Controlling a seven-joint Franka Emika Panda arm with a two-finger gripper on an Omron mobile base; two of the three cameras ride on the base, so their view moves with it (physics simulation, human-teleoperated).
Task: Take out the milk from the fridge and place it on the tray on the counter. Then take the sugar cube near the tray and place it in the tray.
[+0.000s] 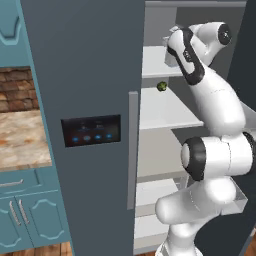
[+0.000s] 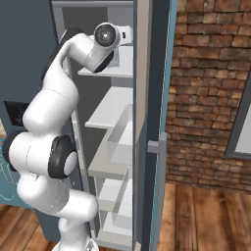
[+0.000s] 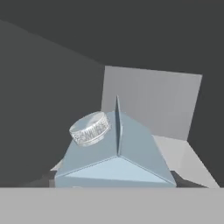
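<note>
Milk (image 3: 116, 153): 1 carton, with 1 round cap, on a white fridge (image 1: 90, 75) shelf. Whether the tool grips it, I cannot tell. 1 small green item (image 1: 162, 86) lies one shelf lower.

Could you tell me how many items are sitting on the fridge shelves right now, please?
2: the milk carton on the upper shelf at the gripper, and a small dark-green round item on the shelf below. The arm may hide others.

You see the milk (image 3: 116, 153), a pale grey-blue carton, upright inside the fridge (image 1: 90, 75) on a white upper shelf. Its slanted gable top carries a ridged clear round cap on one slope. The fridge stands open.
</note>
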